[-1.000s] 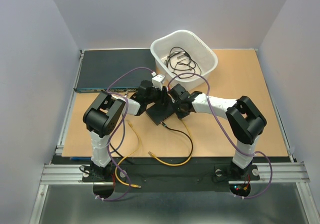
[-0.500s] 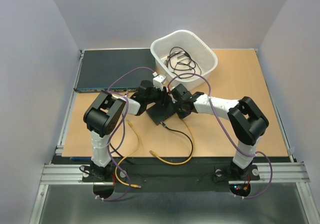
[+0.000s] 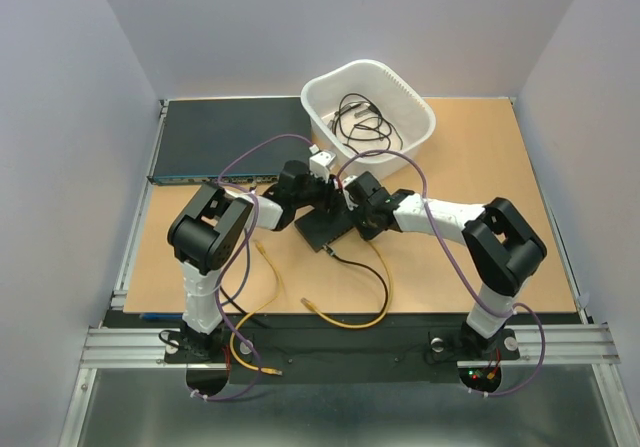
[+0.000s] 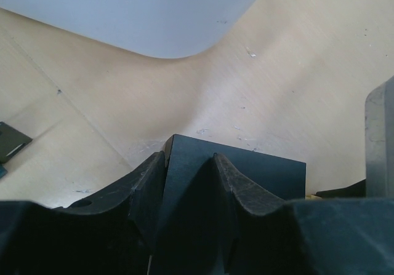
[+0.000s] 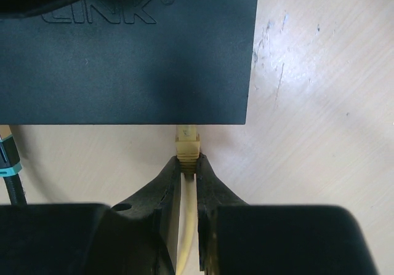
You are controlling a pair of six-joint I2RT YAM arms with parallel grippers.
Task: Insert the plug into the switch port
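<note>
Left wrist view: left gripper (image 4: 188, 159) pinching small flat matte-black rectangular box (image 4: 265, 171). Right gripper (image 5: 189, 164) pinching thin yellow cable (image 5: 186, 226) behind pale yellow plug (image 5: 187, 141), tip at box edge, switch port hidden. Risk: skewed push may jam plug or slide box.

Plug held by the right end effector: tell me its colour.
Pale yellow plug, same as its cable; it shows best in the right wrist view.

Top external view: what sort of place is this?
Probably a robotics lab test cell rather than a home or a factory floor. A light wooden tabletop sits on a silver aluminium rail frame, boxed in by plain pale walls, and a wide dark rack unit lies on it.
</note>
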